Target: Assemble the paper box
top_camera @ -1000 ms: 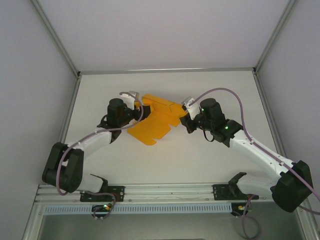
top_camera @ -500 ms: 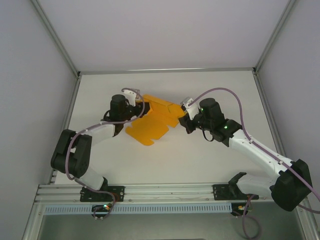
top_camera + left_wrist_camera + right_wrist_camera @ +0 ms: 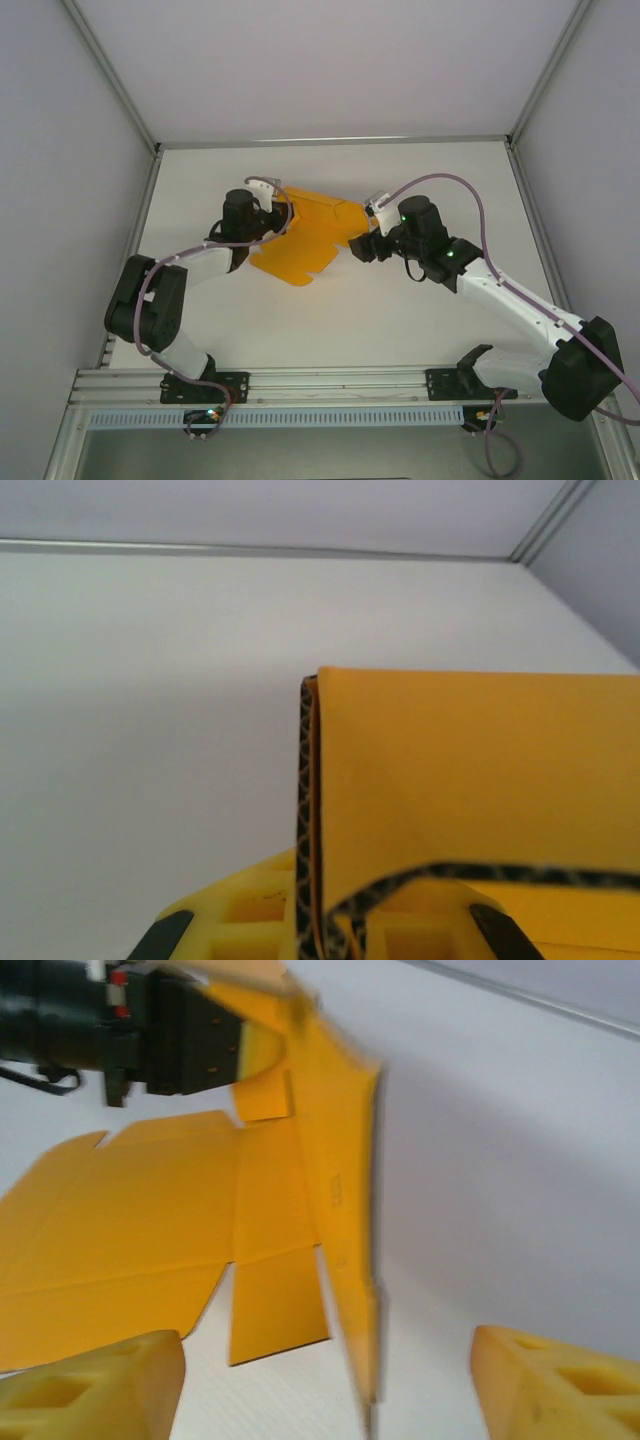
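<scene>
Right end effector [image 3: 360, 247] has opened; left end effector [image 3: 279, 216] clamps the paper box [image 3: 305, 248].

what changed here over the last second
The left pincer closed onto the far-left panel of the paper box, and that arm's elbow swung inward. The right pincer opened, letting go of the right-hand flap it had pinched. The flat part of the card stays on the table, roughly where it was.

paper box [image 3: 300, 245] orange-yel; table [image 3: 400, 320] wht.
</scene>
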Controlling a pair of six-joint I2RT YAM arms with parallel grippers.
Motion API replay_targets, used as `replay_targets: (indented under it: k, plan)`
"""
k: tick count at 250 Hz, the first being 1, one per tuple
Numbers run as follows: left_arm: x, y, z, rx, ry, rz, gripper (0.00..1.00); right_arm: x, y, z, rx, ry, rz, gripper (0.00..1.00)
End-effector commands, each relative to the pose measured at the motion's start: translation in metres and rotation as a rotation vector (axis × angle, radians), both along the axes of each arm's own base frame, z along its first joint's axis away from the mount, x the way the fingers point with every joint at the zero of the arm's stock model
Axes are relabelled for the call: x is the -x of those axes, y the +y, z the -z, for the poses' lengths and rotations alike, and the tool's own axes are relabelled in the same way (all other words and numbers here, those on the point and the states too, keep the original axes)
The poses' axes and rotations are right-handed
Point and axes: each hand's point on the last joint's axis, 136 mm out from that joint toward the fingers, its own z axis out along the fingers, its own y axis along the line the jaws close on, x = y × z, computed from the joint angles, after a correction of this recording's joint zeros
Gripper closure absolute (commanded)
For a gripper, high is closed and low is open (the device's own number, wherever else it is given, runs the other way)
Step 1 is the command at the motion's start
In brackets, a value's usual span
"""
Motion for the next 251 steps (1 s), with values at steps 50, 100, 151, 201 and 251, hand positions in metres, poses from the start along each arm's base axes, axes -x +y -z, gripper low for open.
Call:
replay_targets:
  k: [50,100,151,201,251]
  plan:
    - [0.019,0.003,0.008,-0.204,-0.012,-0.065,1.00,-0.042,-0.040,-0.062,0.020,-0.158,0.296,0.01]
    - [0.024,-0.002,0.004,-0.180,-0.005,-0.060,1.00,-0.063,-0.023,-0.039,0.073,-0.060,0.263,0.00]
    - [0.021,-0.002,0.002,-0.156,0.024,-0.084,1.00,-0.060,-0.017,-0.008,0.050,0.010,0.255,0.01]
    - [0.018,-0.004,0.005,-0.143,0.084,-0.100,1.00,-0.054,0.006,0.008,-0.019,0.027,0.155,0.00]
    - [0.023,-0.019,-0.003,-0.093,0.094,-0.061,1.00,-0.074,0.023,0.015,-0.063,-0.012,0.178,0.00]
